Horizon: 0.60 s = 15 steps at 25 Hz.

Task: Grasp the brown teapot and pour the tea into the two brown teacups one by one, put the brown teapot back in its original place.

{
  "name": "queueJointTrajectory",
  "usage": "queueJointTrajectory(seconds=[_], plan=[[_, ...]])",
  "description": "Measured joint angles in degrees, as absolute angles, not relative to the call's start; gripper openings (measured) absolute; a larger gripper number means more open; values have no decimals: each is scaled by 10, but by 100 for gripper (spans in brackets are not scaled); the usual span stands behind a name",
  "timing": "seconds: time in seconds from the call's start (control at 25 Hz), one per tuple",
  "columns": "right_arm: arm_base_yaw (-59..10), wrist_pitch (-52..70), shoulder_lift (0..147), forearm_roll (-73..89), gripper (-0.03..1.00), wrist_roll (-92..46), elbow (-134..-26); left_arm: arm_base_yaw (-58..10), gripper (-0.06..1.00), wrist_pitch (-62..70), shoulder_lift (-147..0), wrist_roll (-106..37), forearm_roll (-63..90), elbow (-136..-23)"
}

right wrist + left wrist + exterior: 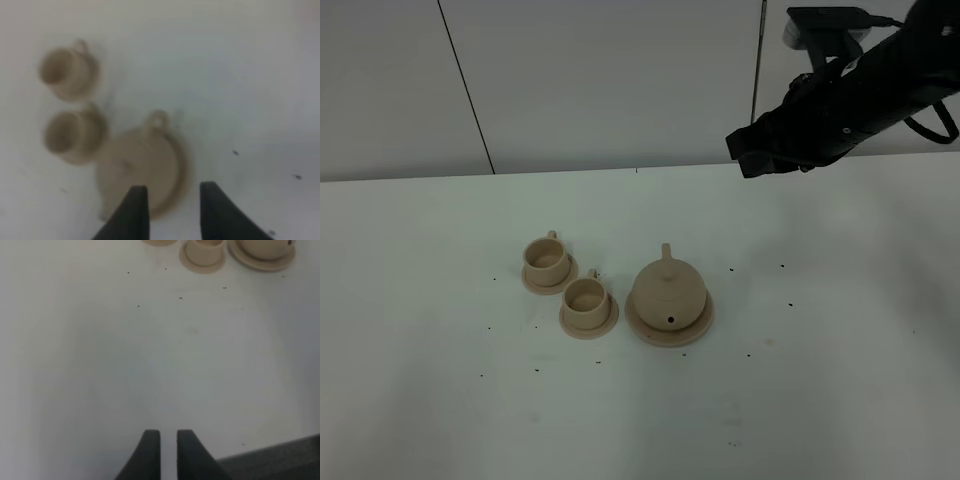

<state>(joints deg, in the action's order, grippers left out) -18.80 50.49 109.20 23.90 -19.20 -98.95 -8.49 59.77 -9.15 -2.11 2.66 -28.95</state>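
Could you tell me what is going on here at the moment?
Nothing is being held. The brown teapot sits on its large saucer on the white table, with the two brown teacups on small saucers to its left. The right gripper hangs above the teapot with its jaws apart, touching nothing. The left gripper is near the table's edge, away from the tea set, with only a narrow gap between its fingers.

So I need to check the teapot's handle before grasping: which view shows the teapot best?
Exterior high: the teapot is sharp and whole on its saucer. Right wrist shows it whole but blurred, left wrist only a cut-off edge.
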Motion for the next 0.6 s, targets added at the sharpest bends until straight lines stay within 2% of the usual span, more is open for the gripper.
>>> queueJointTrajectory(seconds=[0.28, 0.6], plan=[[-232, 574, 1182, 109, 25, -150, -1085, -85, 16, 598, -92, -21, 27, -290], [-272, 543, 1256, 74, 25, -136, -1168, -85, 17, 598, -92, -21, 27, -290]])
